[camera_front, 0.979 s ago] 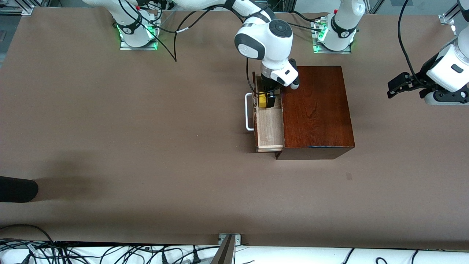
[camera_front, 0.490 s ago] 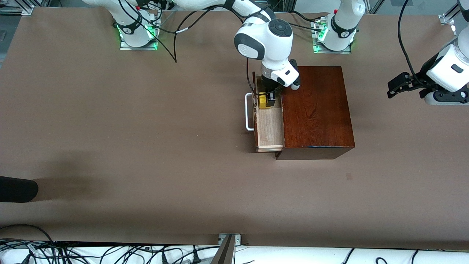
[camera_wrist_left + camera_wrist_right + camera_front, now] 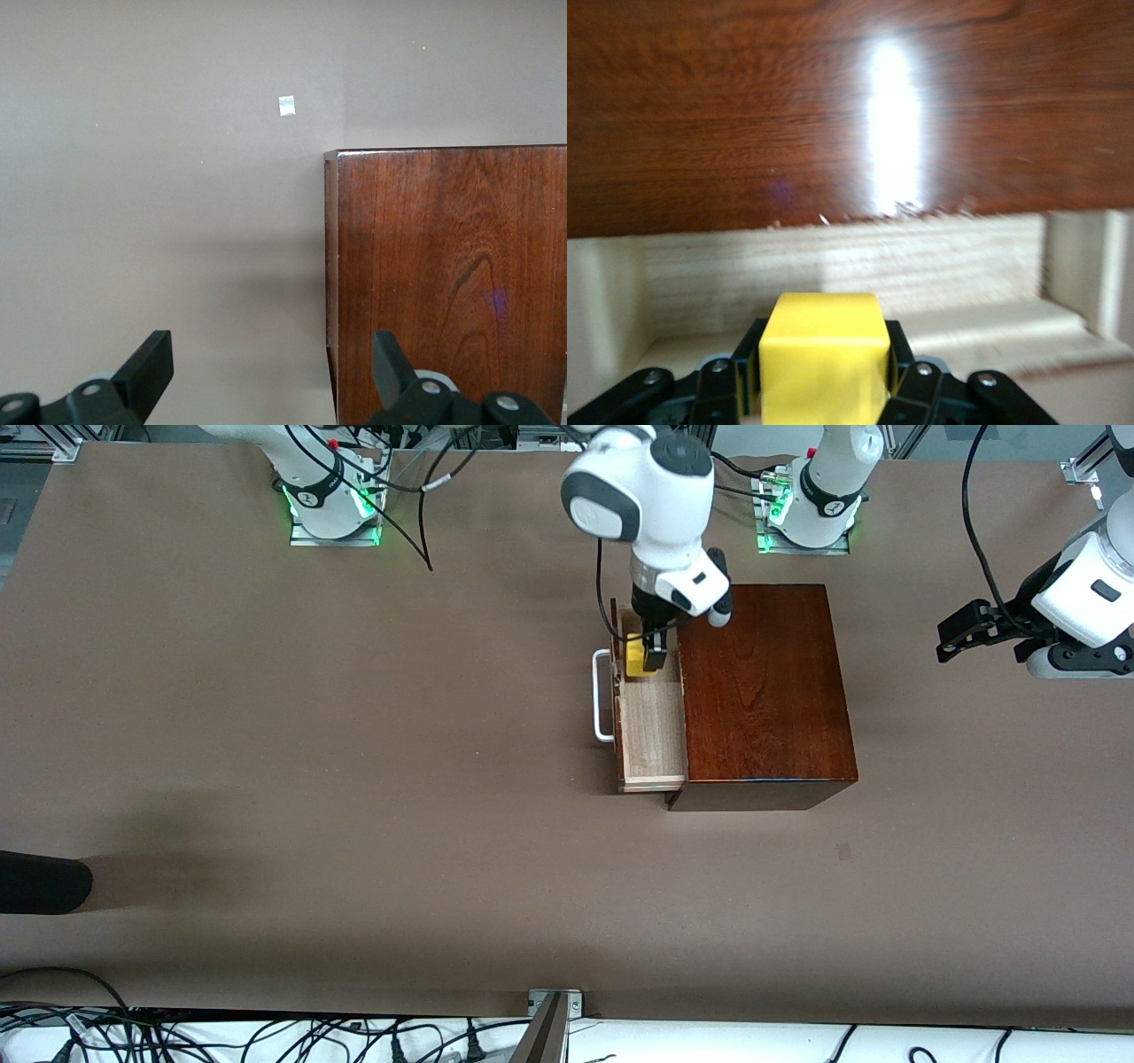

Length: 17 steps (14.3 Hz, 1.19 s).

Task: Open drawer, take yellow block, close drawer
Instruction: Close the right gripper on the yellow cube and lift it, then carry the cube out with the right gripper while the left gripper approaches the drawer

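Observation:
The drawer [image 3: 653,735] of the dark reddish-brown wooden box [image 3: 762,691] stands pulled out, its white handle [image 3: 602,695] toward the right arm's end of the table. The pale interior [image 3: 939,266] shows in the right wrist view. My right gripper [image 3: 644,659] is shut on the yellow block [image 3: 635,661] and holds it just above the drawer's end farthest from the front camera. The cube [image 3: 824,354] sits squarely between the black fingers [image 3: 897,350]. My left gripper [image 3: 952,638] waits open over the table past the box, nothing between its fingers [image 3: 151,359].
A dark rounded object [image 3: 44,881] pokes in at the table's edge by the right arm's end. A small mark [image 3: 843,852] lies on the brown table [image 3: 354,779] nearer the front camera than the box. Cables hang along the front edge.
My right gripper has shut on the yellow block and lifted it a little out of the drawer; the wrist has risen. The left arm and the drawer have not moved.

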Each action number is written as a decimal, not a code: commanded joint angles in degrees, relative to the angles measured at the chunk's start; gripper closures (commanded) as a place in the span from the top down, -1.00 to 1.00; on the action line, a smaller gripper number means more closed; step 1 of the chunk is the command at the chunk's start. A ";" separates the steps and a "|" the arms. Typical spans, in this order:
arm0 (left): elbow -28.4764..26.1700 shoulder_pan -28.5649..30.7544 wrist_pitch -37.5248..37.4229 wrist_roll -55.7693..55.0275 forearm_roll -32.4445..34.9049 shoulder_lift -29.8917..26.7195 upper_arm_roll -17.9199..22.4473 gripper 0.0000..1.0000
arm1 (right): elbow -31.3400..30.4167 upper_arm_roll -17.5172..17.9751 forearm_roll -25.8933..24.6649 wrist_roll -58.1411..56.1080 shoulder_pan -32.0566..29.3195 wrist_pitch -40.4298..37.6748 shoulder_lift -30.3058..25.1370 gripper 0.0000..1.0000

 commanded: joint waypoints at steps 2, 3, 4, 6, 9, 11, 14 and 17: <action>1.92 -0.04 -1.45 0.33 -0.71 0.67 -0.14 1.00 | -0.75 0.05 2.34 2.11 -5.27 -4.78 -7.21 -1.00; 1.92 -0.13 -1.45 0.33 -0.71 0.67 -0.14 1.00 | -0.75 -0.04 2.34 2.11 -7.46 -4.79 -8.18 -1.00; 1.92 -0.13 -1.45 0.42 -0.71 0.67 -0.14 1.00 | -0.75 0.13 2.51 1.93 -10.53 -4.96 -9.32 -1.00; 1.92 -0.22 -1.45 0.51 -0.71 0.67 -0.23 1.00 | -1.02 -0.21 4.87 2.02 -14.85 -5.14 -12.75 -1.00; 1.92 -0.83 -1.45 0.34 -1.32 0.84 -0.58 1.00 | -7.14 -0.65 7.43 2.37 -22.58 -8.29 -18.98 -1.00; 1.83 -1.10 -3.28 -0.36 -1.32 0.93 -4.08 1.00 | -12.94 -1.09 9.00 2.55 -27.15 -8.83 -22.68 -1.00; 1.66 -1.44 -5.32 -0.29 -1.50 1.89 -9.80 1.00 | -19.20 -2.06 12.00 2.55 -35.85 -8.13 -24.19 -1.00; 1.92 -4.07 -8.04 -0.63 -2.45 6.19 -17.69 1.00 | -25.08 -3.98 12.62 7.18 -39.74 -6.90 -23.75 -1.00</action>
